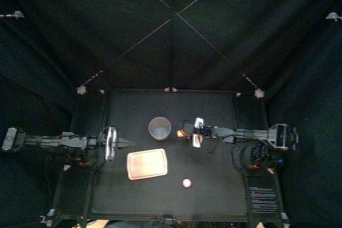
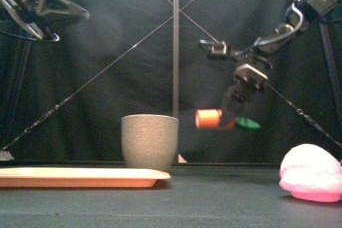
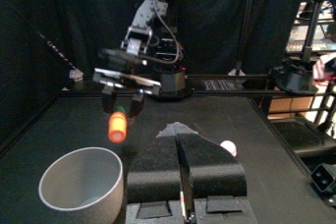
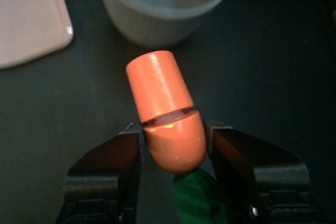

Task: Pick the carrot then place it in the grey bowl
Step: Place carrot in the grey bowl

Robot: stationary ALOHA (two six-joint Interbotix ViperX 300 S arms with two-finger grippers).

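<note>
Pink toy: a rounded pink and white toy (image 2: 314, 172) lies nearest the front edge of the surface (image 1: 214, 197), on the right side and well apart from everything else.
Pink tray: the flat pink tray (image 2: 80, 177) lies left of centre, a little further back than the toy, and nothing lies on it.
Grey cup: the tall grey speckled cup (image 2: 150, 140) stands upright just behind the tray's far edge. The left wrist view shows its inside bare.
Carrot: the orange carrot (image 4: 160, 85) is in the air, roughly level. It is just beside the cup on its right and about as high as the rim. Its blunt orange end points toward the cup and its green leaves (image 2: 247, 124) point away.
Right claw: the right claw (image 4: 175, 135) reaches in from the right. Its jaws are narrow, pressed on both sides of the carrot's leafy end.
Left claw: the left claw (image 3: 182, 141) hangs high above the left side of the surface, left of the tray. Its jaws are together with nothing between them.
</note>
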